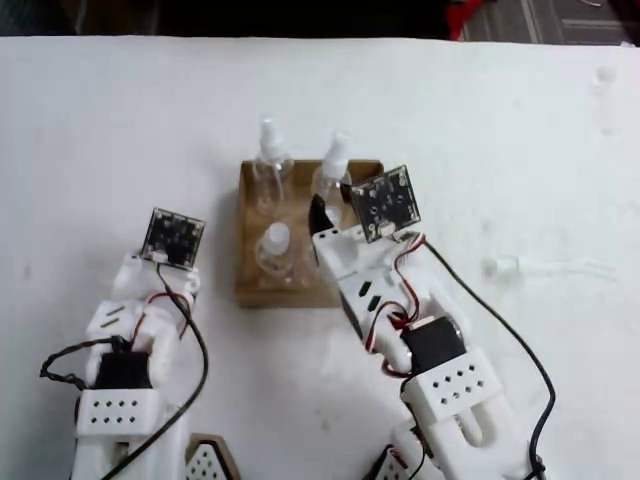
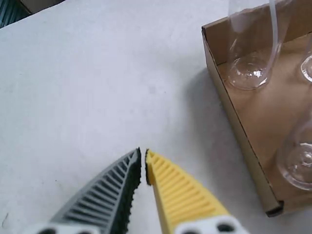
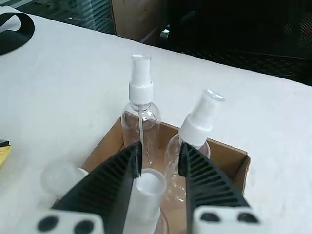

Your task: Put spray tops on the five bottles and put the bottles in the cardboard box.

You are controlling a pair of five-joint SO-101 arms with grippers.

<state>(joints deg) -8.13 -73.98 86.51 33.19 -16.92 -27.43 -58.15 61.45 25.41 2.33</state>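
**A:** The left gripper (image 2: pixel 143 155) is pressed together on nothing. It hangs over bare tabletop (image 2: pixel 87 73), just beside the cardboard box (image 1: pixel 280 297).

**B:** What stands in the box?

**A:** Seen from above, the far-left bottle (image 3: pixel 140 117) and the far-right bottle (image 3: pixel 195 126) are upright and already wear spray tops. The near-left bottle (image 1: pixel 272 245) has a white top too. The right gripper (image 3: pixel 160 146) is over the box's right half, spread on either side of the fourth bottle (image 3: pixel 147 183). One side of the gripper touches its white top and a gap shows on the other, so it looks like straddling rather than pinching.

**B:** So what does the next move depend on?

**A:** Probably the loose spray top (image 1: pixel 505 267). It lies on the tabletop well to the right of the box. Its head is toward the right arm and its thin tube runs away to the right, so its long axis goes across the table. The right arm is clearly nearer. The left arm would have to cross over the box.

**B:** And the surface and room?

**A:** The tabletop is plain, matte white. The clear parts hardly stand out against it, so the tube could be easy to misjudge. Beyond the far edge the room is dark.
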